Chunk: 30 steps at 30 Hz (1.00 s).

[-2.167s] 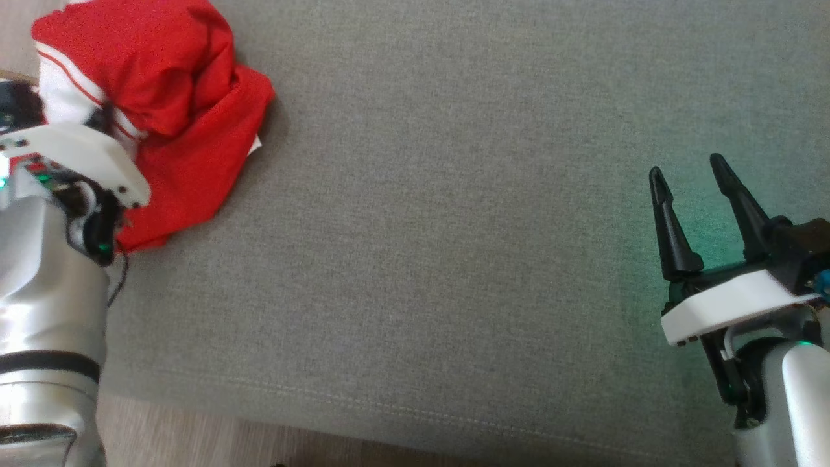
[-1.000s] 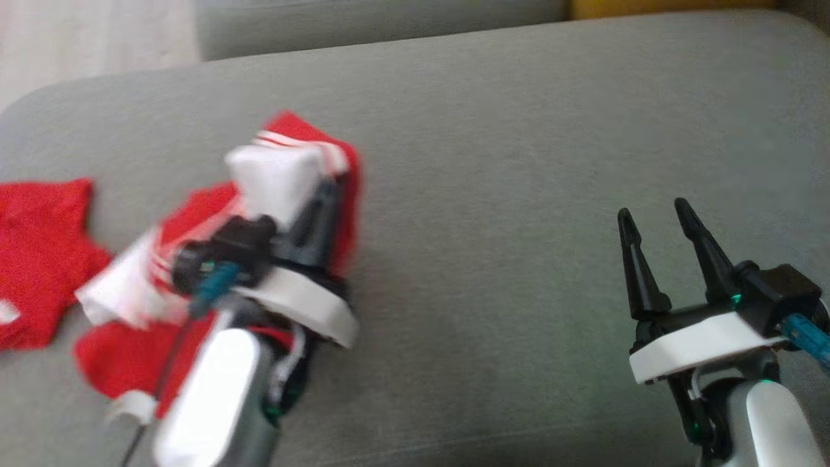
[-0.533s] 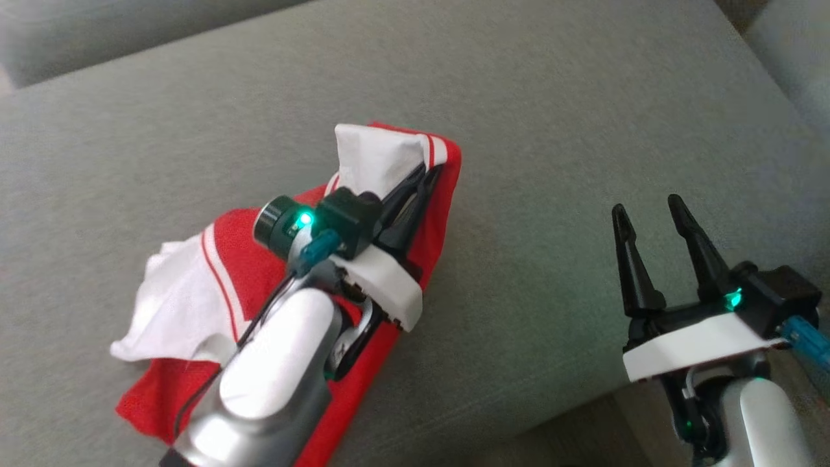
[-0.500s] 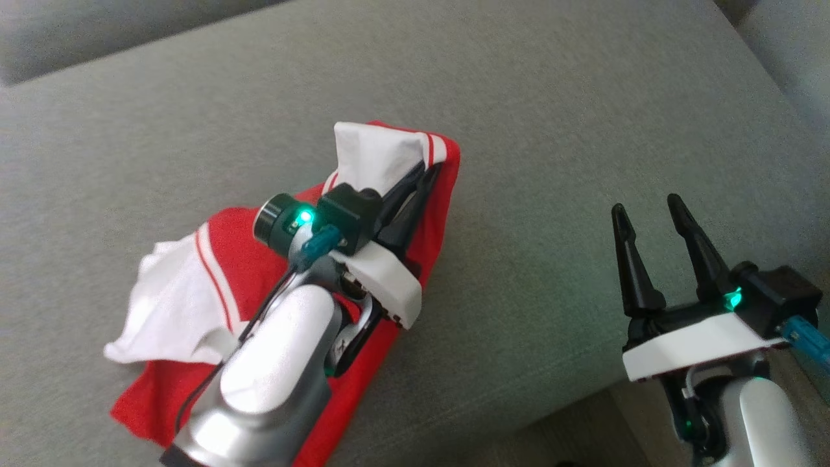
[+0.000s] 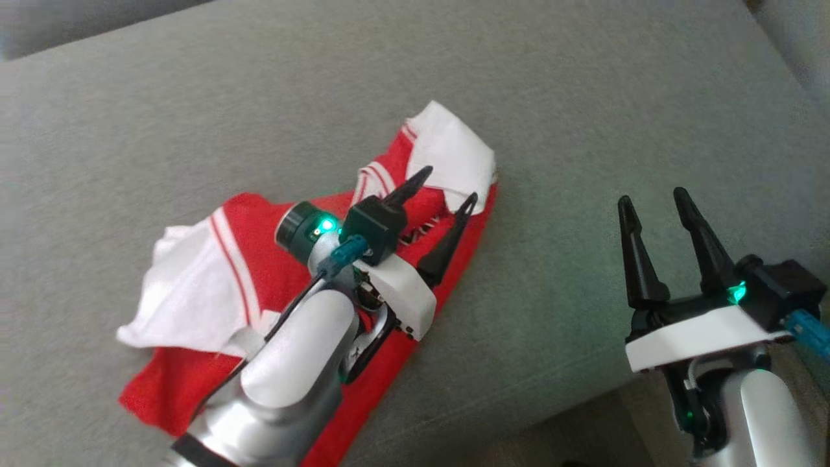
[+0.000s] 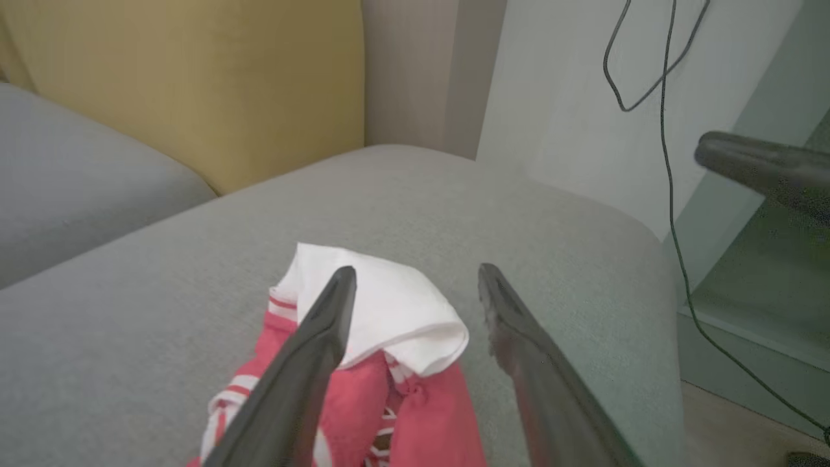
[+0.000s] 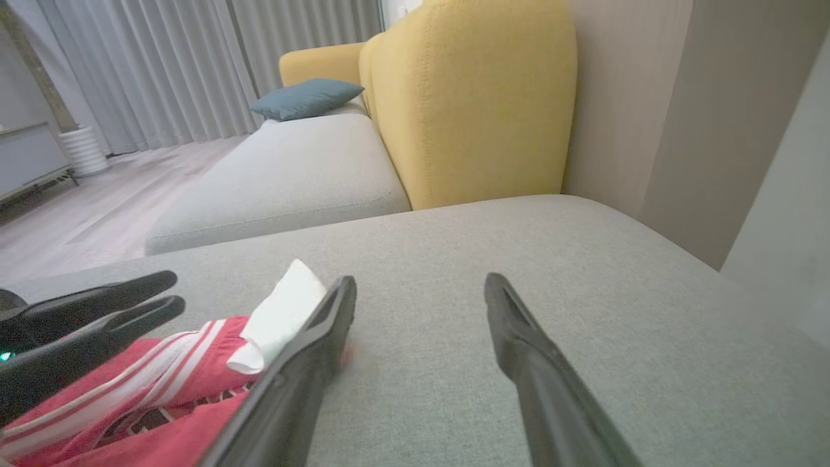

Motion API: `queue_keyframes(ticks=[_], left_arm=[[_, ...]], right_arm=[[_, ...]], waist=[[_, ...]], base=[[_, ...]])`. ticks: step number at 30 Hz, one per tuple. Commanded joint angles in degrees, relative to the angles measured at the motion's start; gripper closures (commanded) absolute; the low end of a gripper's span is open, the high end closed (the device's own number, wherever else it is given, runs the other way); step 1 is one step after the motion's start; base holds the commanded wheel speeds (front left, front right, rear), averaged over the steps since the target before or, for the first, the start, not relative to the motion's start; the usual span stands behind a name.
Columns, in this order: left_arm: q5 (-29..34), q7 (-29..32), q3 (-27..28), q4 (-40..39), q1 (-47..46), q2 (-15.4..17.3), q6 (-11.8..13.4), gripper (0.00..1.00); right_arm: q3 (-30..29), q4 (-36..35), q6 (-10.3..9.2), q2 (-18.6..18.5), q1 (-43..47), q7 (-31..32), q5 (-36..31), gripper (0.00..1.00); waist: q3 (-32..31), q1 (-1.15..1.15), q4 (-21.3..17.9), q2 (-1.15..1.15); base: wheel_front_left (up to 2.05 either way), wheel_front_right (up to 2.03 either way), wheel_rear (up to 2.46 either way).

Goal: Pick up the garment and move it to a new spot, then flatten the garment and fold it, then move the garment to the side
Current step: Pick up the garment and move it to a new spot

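The garment (image 5: pixel 259 240) is red with white, red-striped sleeves and lies crumpled on the grey sofa cushion (image 5: pixel 570 110). My left gripper (image 5: pixel 450 184) hovers over its upper end, open, with the white sleeve (image 5: pixel 454 152) lying loose just beyond its fingertips. In the left wrist view the gripper (image 6: pixel 418 271) stands open above that sleeve (image 6: pixel 389 311), nothing pinched. My right gripper (image 5: pixel 652 196) is open and empty to the right, apart from the cloth. The right wrist view shows its own gripper (image 7: pixel 421 280), the garment (image 7: pixel 162 383) and my left gripper (image 7: pixel 176 290) at the left.
The cushion's front edge (image 5: pixel 519 421) runs along the lower right, with floor below it. A yellow sofa back (image 7: pixel 473 97) and a blue pillow (image 7: pixel 305 97) stand beyond the cushion. A black cable (image 6: pixel 668 130) hangs on the wall past the cushion's end.
My left gripper has opened and let go of the white sleeve, which now lies on the cushion. The head camera has shifted. My right gripper stays open.
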Motion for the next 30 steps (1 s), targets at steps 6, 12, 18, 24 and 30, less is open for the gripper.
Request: queue_keyframes(ticks=[6,12,18,24,30], left_arm=[[0.0,-3.7,6.5,-7.1,3.0,3.9,5.3,0.00],[-0.8,-4.4,13.4,-11.9,8.1,8.6,10.1,0.00],[-1.3,-4.4,21.4,-16.9,13.4,11.4,13.4,0.00],[-1.7,-4.4,27.1,-20.8,18.9,12.5,12.1,0.00],[-0.8,-4.4,28.0,-22.1,23.1,13.0,9.0,0.00]], right_arm=[[0.3,-2.0,-0.04,-0.2,-0.9,0.8,-1.5,0.00],[-0.1,-2.6,-0.04,-0.2,-0.1,2.1,-2.4,0.00],[-0.5,-2.5,-0.04,-0.2,0.4,3.1,-3.2,0.00],[-0.6,-1.6,-0.04,-0.2,1.0,3.6,-3.6,0.00],[-0.6,-0.5,-0.04,-0.3,2.6,4.0,-4.0,0.00]], waist=[[-4.1,0.00,7.3,0.00],[-5.5,0.00,12.2,0.00],[-6.5,0.00,15.8,0.00],[-7.8,0.00,17.5,0.00],[-9.9,0.00,17.6,0.00]], base=[[0.00,0.00,0.00],[0.00,0.00,0.00],[0.00,0.00,0.00],[0.00,0.00,0.00],[0.00,0.00,0.00]])
